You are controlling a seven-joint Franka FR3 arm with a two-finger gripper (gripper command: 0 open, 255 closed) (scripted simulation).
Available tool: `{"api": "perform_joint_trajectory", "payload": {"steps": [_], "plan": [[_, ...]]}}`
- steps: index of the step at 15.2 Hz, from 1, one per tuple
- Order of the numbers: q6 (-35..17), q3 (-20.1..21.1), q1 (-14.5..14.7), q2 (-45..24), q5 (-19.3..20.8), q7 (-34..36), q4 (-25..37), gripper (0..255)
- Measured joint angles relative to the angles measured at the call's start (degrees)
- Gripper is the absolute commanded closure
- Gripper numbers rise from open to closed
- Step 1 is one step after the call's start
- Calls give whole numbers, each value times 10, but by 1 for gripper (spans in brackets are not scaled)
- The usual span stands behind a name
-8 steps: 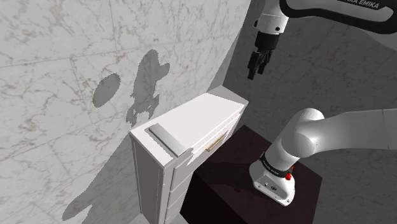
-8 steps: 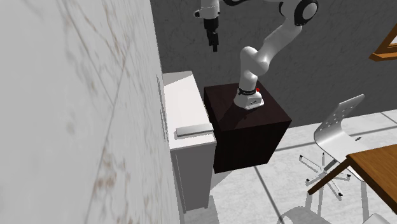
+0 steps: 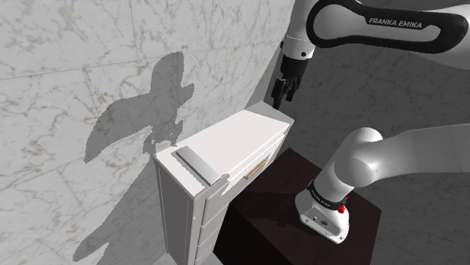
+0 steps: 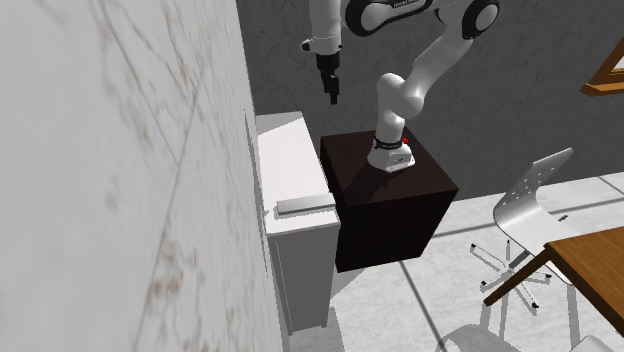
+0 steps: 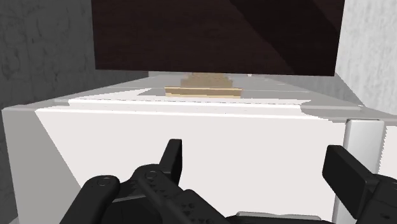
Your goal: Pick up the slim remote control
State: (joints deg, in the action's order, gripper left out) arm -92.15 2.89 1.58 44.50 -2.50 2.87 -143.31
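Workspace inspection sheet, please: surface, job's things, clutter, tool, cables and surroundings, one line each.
Surface: white drawer cabinet, flat top, standing against the dark stand.
Job's things: slim grey remote, lying flat at the end of the cabinet top far from the tool, untouched.
Clutter: nothing seen.
Grippers: tool open, holding nothing, hovering over the cabinet's opposite end.
Cables: nothing seen.
Surroundings: marble wall behind the cabinet; chair and wooden table across the floor.

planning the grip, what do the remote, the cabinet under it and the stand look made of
Remote: plain light grey, matte, no buttons drawn; material unclear, maybe plastic.
Cabinet: flat white, painted look, no grain.
Handle: tan, perhaps wood or brass.
Stand: very dark reddish brown, possibly stained wood.
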Motion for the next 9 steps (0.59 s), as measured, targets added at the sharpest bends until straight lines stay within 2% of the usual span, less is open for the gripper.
{"api": "perform_joint_trajectory", "payload": {"steps": [5, 9], "plan": [[-85, 43, 18, -43, -30, 41, -30, 0], [-164, 82, 32, -104, -51, 78, -38, 0]]}}
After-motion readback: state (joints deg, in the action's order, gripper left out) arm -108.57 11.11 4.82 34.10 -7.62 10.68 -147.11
